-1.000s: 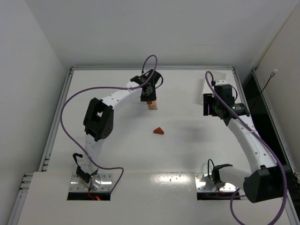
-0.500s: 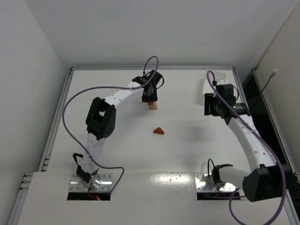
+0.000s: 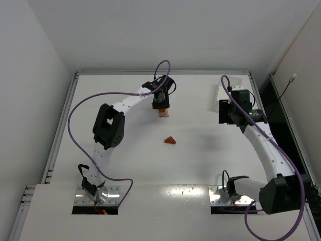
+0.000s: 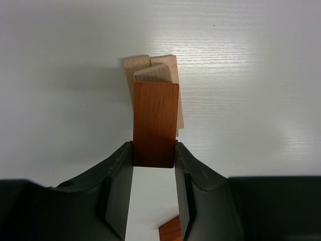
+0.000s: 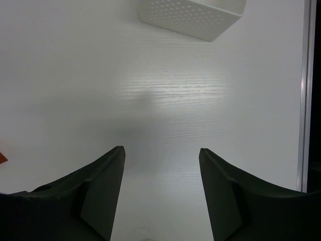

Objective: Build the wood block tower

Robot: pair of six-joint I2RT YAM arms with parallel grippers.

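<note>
While the left arm (image 3: 128,104) stretches forward, the left gripper (image 3: 161,105) clamps a brown block (image 4: 155,120) over tan blocks (image 4: 150,70); the right gripper (image 5: 161,153) gapes, empty.

My red block (image 4: 155,125) hides most of the tower (image 4: 158,74) (tan tops peek out); the tray (image 5: 193,17) is cut off above.

A robotics lab test cell: plain white panel walls (image 3: 150,35) enclose a white tabletop (image 3: 195,160) carrying two bolted white robot arms (image 3: 128,104) with purple cables (image 3: 68,123).
</note>
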